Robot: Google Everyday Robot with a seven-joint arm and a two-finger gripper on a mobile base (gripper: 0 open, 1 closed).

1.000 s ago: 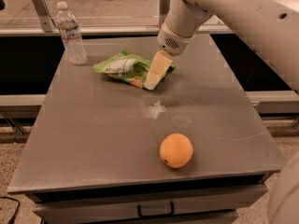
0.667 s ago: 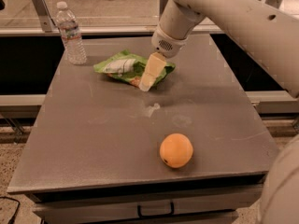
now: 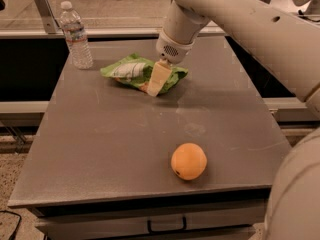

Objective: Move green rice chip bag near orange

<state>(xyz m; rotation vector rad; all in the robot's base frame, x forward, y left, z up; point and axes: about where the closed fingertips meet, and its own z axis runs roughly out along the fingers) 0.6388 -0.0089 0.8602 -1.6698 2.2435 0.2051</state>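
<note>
The orange sits near the front edge of the table. Well beyond it lies the bag, its long axis running across the view. The gripper points down onto the bag's right half, seemingly touching the foil; whether it is apart or clamped there I cannot tell. From there the orange lies toward the camera, slightly right. A bottle stands farthest back.
</note>
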